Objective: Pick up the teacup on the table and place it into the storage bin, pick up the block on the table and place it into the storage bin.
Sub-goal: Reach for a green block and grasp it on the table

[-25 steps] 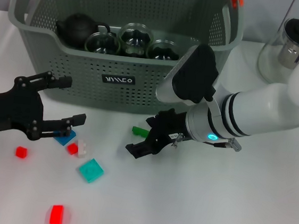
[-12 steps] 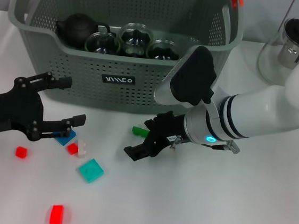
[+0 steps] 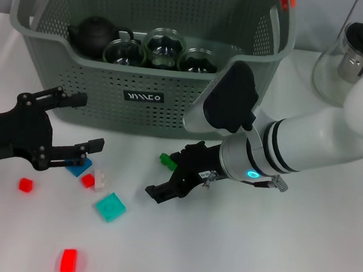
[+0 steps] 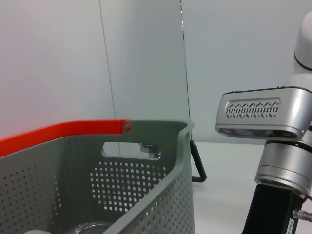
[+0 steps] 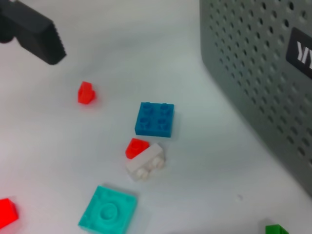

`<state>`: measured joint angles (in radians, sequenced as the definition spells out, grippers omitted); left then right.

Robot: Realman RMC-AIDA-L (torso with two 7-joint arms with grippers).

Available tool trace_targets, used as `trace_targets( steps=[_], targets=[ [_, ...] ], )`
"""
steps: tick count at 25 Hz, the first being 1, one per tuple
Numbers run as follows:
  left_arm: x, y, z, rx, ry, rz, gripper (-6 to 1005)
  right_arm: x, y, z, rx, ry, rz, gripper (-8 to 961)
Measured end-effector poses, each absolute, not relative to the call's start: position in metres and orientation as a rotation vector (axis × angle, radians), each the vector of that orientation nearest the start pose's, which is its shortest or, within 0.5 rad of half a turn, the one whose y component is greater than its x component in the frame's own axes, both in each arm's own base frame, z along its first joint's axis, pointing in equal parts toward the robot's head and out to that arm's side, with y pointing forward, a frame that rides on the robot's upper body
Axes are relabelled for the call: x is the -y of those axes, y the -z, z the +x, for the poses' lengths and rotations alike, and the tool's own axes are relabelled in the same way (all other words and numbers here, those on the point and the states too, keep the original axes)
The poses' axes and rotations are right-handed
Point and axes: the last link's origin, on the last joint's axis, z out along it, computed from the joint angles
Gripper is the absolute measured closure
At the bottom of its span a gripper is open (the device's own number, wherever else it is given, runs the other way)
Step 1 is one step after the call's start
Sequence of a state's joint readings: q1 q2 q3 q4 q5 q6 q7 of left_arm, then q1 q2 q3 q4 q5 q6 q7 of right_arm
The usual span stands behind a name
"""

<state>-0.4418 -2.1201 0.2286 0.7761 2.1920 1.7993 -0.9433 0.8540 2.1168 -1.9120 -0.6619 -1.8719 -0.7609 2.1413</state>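
White table (image 3: 254, 247), bin (image 3: 172, 102), scattered blocks (image 3: 110, 206)

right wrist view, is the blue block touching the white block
No, the blue block lies apart from the white block, with bare table between them; the small red block touches the white one instead.

Glass pitcher (image 3: 357, 60) at table (image 3: 273, 249) edge

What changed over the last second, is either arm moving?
The right end effector slid a little toward the robot's left along the table, open, beside the green block without gripping it. The left end effector, the other blocks and the storage bin stayed put.
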Motion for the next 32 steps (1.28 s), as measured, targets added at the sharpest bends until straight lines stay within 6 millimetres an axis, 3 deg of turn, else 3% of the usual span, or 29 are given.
trace_targets(
  steps=[14,32],
  targets=[
    [-0.2834,-0.0446,-0.3032,0.21,0.697,-2.533,153,-0.362,0.1509,0.1403,-0.534,0.092,-2.901,71],
    [-0.2847,-0.0455,-0.3021,0.204,0.703,-2.524,152,-0.368,0.1522,0.1466,-0.565,0.087,-2.848,82]
  ],
)
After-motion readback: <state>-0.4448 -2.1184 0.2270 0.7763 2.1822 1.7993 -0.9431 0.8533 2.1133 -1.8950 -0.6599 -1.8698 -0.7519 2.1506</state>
